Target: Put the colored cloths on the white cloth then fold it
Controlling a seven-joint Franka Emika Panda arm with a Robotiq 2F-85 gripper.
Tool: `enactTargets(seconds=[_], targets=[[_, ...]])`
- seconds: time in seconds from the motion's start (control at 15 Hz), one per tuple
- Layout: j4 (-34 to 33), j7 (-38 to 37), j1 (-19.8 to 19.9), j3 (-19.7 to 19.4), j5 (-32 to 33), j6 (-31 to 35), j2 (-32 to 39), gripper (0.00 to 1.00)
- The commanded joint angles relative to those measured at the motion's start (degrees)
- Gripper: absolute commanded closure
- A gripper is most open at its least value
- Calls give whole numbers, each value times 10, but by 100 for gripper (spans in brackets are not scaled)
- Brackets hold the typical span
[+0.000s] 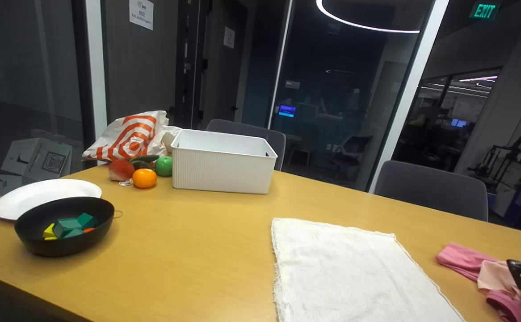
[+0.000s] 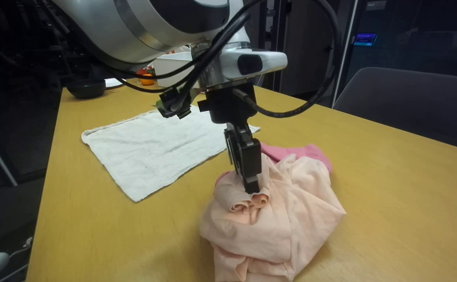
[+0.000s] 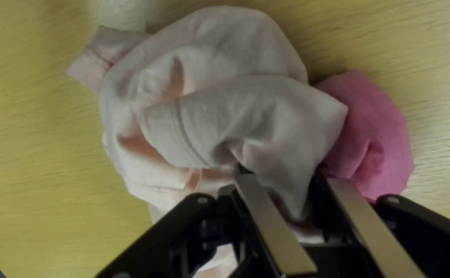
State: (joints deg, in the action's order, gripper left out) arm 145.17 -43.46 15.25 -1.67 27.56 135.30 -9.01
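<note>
Found nearest: pale pink cloth (image 2: 275,231), heaped on the counter (image 2: 389,203), one fold between jaws standing partly apart; firm grip undetermined. Noted just beyond: bright pink cloth (image 2: 311,152), touching. Noted farther, leftward of the jaws: white cloth (image 2: 154,150), spread flat; judged likely destination.

In an exterior view, the white cloth (image 1: 345,273) is cut off below. At its tips, the gripper (image 3: 281,175) is partly hidden by the pale pink cloth (image 3: 217,112).
</note>
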Motion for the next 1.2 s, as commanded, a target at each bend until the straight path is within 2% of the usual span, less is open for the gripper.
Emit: enactTargets(seconds=[0.0,0.27,0.53,0.8,1.13], targets=[[7,-32,-13,-8,0,1,-12,91],[9,-74,-13,-5,10,-17,-31,91],[8,-129,-11,12,42,-28,-101,89],[-16,-172,-14,55,67,-36,-184,89],[-97,-206,-31,147,88,-45,-231,87]])
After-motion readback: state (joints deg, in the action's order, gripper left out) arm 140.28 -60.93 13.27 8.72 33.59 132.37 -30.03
